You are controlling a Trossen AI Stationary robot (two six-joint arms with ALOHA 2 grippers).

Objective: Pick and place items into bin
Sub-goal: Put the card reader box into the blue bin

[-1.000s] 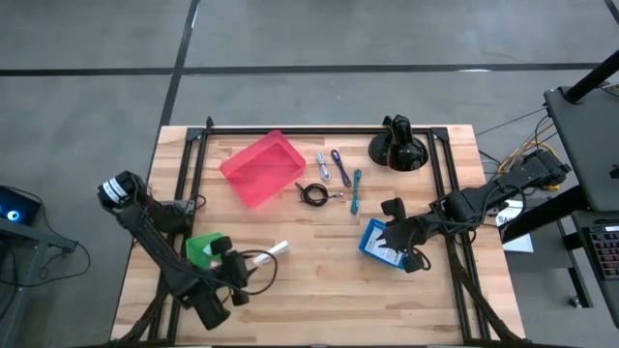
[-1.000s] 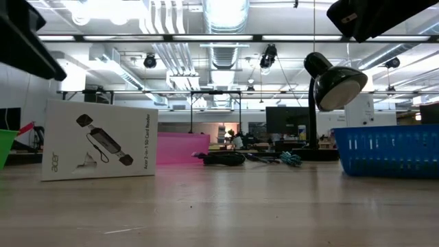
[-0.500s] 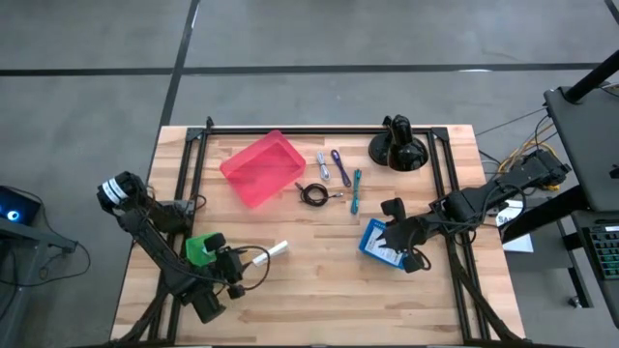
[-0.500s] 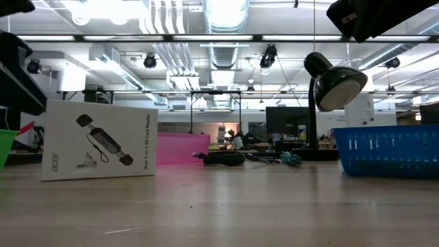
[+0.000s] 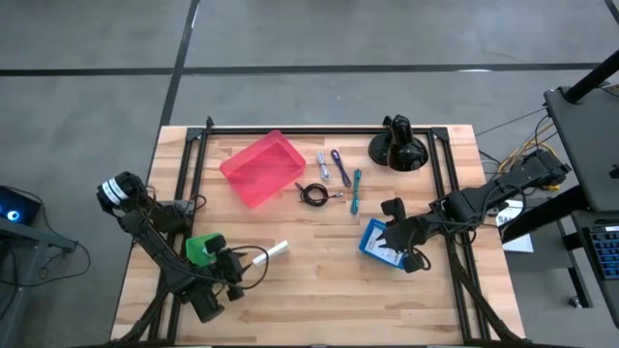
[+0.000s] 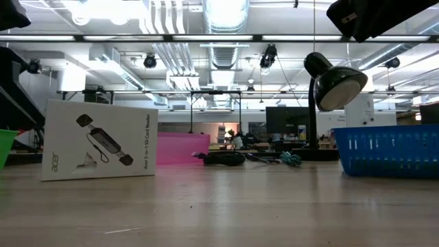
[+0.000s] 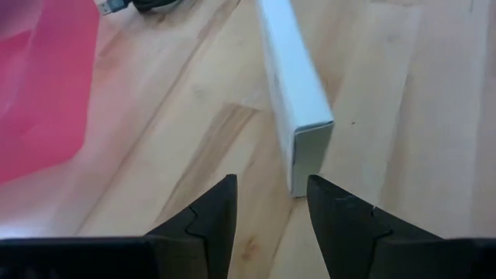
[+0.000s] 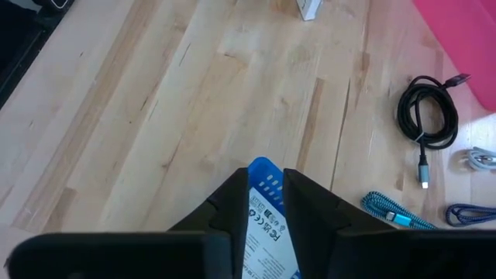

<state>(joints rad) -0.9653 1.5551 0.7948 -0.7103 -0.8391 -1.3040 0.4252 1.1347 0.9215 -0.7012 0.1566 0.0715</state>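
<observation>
Cardboard, a slim white rectangular box [image 7: 293, 101], lies just ahead of the left gripper [image 7: 271, 203], long axis running away from it, near end slightly off the gap. Its fingers [image 7: 213, 213] stand partly open, empty. The right gripper [image 8: 266, 203] hovers above a blue plastic basket [image 8: 267, 221].

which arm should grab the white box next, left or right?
Left, probably. The left gripper points at the white box, jaws open and empty, the box end just ahead of them. The right gripper sits across the table, jaws slightly open above the blue bin.
</observation>
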